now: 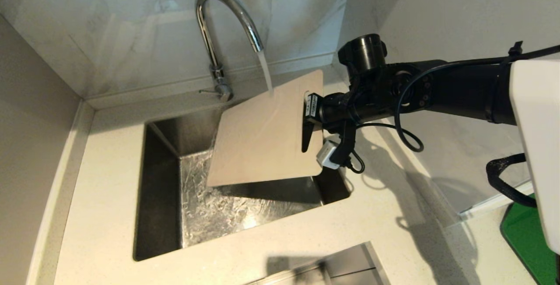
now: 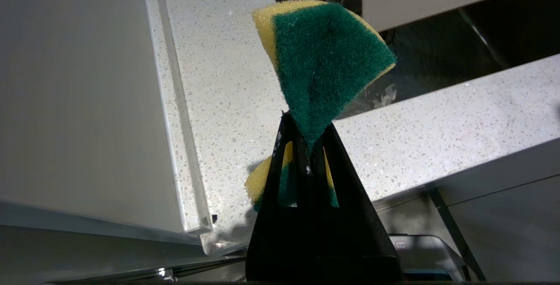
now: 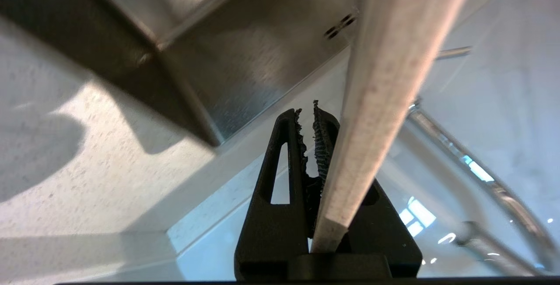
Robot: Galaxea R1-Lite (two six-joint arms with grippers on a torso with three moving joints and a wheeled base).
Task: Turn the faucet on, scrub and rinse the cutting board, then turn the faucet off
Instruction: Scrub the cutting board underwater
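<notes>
Water runs from the chrome faucet [image 1: 210,35] onto the pale beige cutting board [image 1: 262,136], which hangs tilted over the steel sink [image 1: 157,180]. The faucet's thin side lever [image 1: 209,92] sticks out at its base. My right gripper [image 1: 306,121] is shut on the board's slotted short edge, reaching in from the right. In the right wrist view the board [image 3: 385,79] shows edge-on at the right gripper [image 3: 306,112], with the faucet [image 3: 481,180] behind. My left gripper [image 2: 306,131] is outside the head view and is shut on a green and yellow sponge [image 2: 323,57] above the speckled counter.
Marble walls close in behind and to the right of the sink. A bright green flat object [image 1: 520,232] lies on the counter at the near right. A steel-edged opening [image 1: 341,267] sits at the counter's front. The sink floor is wet.
</notes>
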